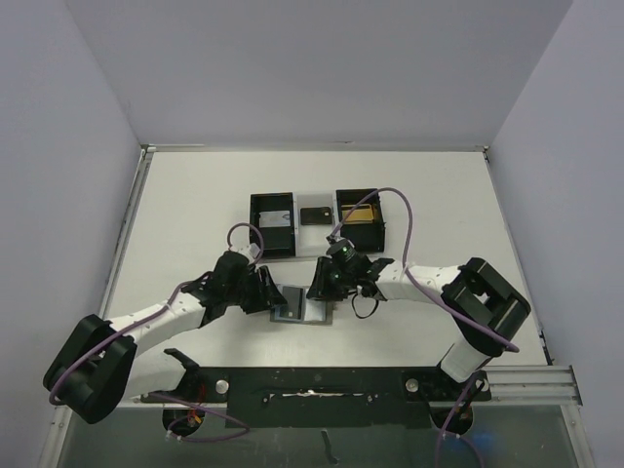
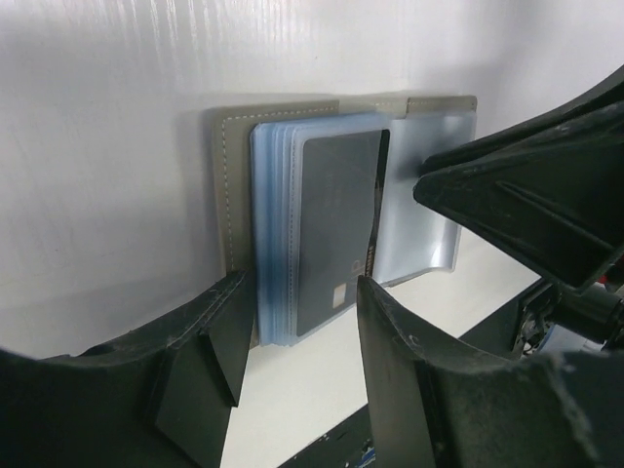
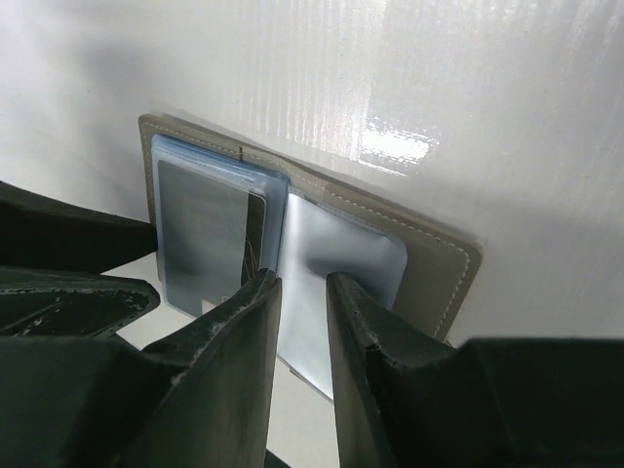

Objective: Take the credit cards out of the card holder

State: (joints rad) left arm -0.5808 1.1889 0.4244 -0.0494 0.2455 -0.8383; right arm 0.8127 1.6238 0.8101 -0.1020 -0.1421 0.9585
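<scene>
- Your left arm comes in low from the near-left corner and stretches toward the middle of the table. The left gripper at its end faces right.
- Its jaws stand apart, with one finger at each side of the left-hand stack in the card holder. They clamp nothing.
- You have one card holder. It lies open and flat in the near half of the table, between the two grippers.
- The credit cards are inside it. In the left wrist view, one dark grey card face shows in front of a stack of pale blue leaves. I cannot count how many cards sit behind, because the edges lie too tight together.
- The right half of the holder shows one pale silvery panel.
- The right gripper points down onto this half, near the fold. Its jaws are only a narrow slit apart, and I see nothing caught between them.
- Your right arm reaches in from the near-right corner, bent at the elbow.
- Behind the holder and well apart from it stand two black boxes, with a small dark piece between them.
- The holder lies well apart from the left and right rims of the table. White surface shows outside both arms.
</scene>
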